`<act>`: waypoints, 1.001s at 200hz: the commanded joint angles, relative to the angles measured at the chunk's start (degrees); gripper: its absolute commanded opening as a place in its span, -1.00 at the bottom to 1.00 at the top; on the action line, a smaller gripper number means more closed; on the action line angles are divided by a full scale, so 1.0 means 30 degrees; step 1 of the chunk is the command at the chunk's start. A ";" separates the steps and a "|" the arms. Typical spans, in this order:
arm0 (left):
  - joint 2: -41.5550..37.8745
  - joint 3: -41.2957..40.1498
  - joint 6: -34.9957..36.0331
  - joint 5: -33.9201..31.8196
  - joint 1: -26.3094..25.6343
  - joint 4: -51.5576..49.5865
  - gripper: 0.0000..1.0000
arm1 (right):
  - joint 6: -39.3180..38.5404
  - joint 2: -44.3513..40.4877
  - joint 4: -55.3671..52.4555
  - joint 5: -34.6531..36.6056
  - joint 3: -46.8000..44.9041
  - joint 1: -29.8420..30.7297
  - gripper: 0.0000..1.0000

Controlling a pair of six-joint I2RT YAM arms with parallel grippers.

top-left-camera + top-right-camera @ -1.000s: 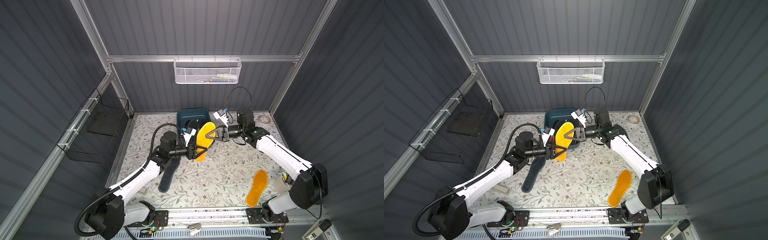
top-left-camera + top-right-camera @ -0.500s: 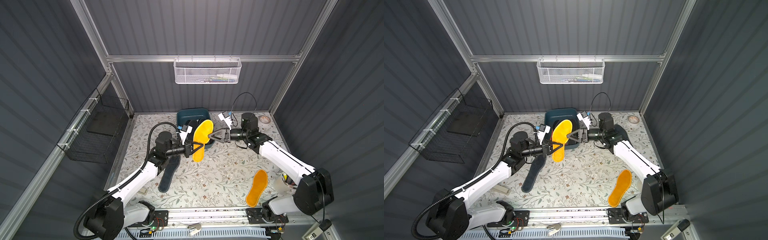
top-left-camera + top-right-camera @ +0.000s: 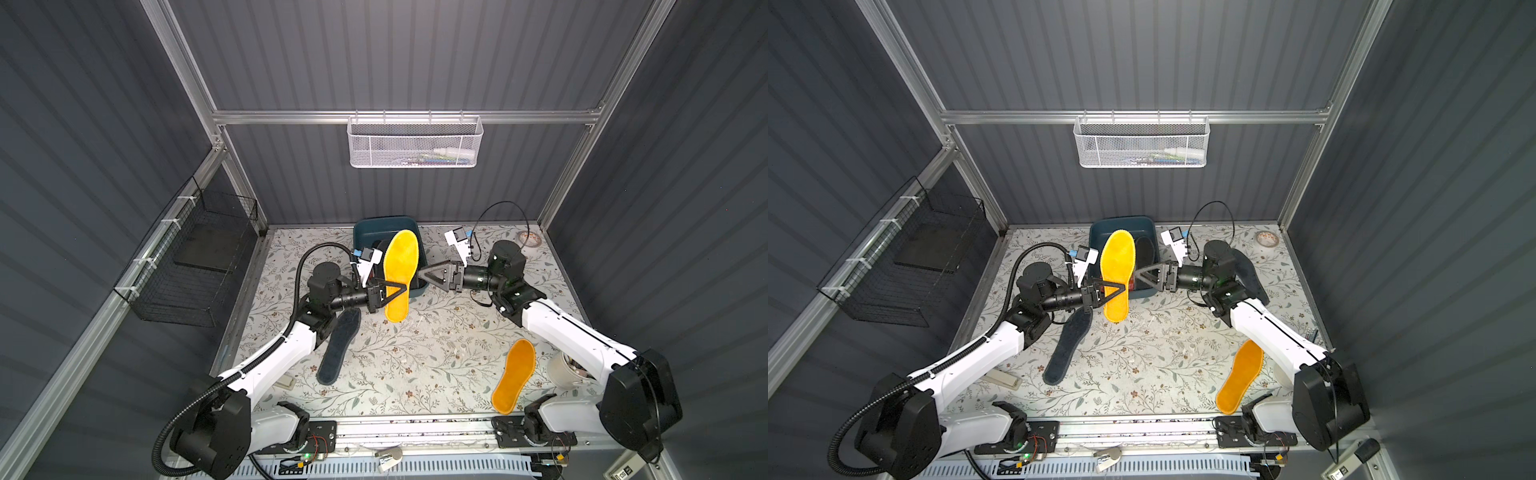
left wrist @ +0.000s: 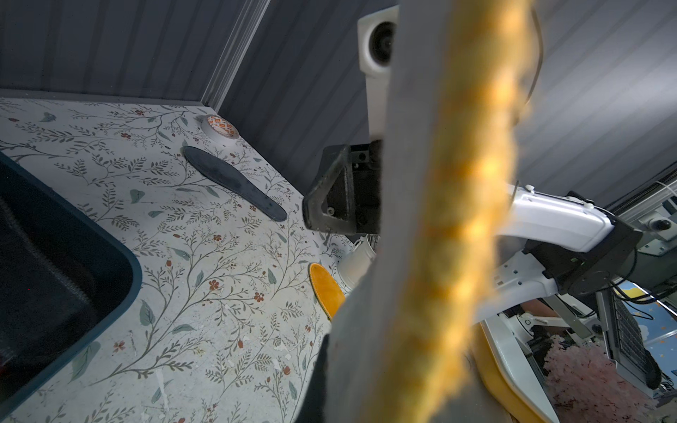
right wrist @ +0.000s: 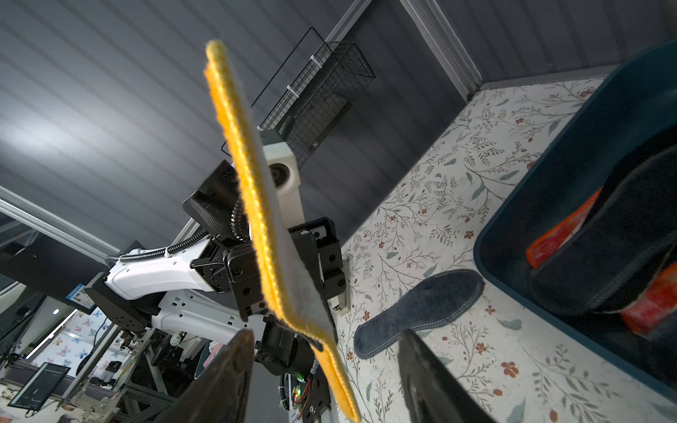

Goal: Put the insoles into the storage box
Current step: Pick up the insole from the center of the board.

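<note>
At frame centre in both top views, find left gripper point(image 3: 403, 287) clenched across yellow insole point(image 3: 400, 266), nearer heel than toe, lifting it clear of table point(image 3: 415, 353). Note toe end overlapping box point(image 3: 366, 232) at upper centre, heel end showing below the near wall. Locate right gripper point(image 3: 422, 275) just right of that insole, jaws spread, gripping nothing; confirm in right wrist view by both fingers point(image 5: 219, 377) standing apart and bare. Inside box, identify black insole point(image 5: 604, 256) and red-orange insoles point(image 5: 564, 234) lying askew. On table, log dark insole point(image 3: 338, 349) at lower left of centre, second yellow insole point(image 3: 513, 382) at lower right, rear insole point(image 3: 1250, 274) right of centre beside the right arm. Judge task unfinished. Guard against droop or pivot of the long toe end, caused by one narrow pinch on a soft sheet. Guard against heel catching the near wall during lowering, leaving the insole half out. Expect poor seating on the askew contents. Withdraw right gripper before any swing toward box, to avoid finger contact at such close spacing. Watch for fuzzy face clinging to a finger on opening.
</note>
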 commanded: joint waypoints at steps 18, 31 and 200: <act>0.0267 0.0164 -0.0296 0.0595 0.0079 0.0637 -1.00 | -0.0133 0.0632 0.0929 0.0967 0.0825 0.1053 0.02; 0.0364 0.0258 -0.0328 0.0661 0.0072 0.0626 -1.00 | -0.0282 0.0888 0.0638 0.1259 0.1077 0.1357 -0.11; -0.6490 0.0620 0.3385 -1.3253 0.0273 -1.2571 0.99 | -0.3204 0.7015 -0.8385 0.7208 0.9554 0.0726 -1.00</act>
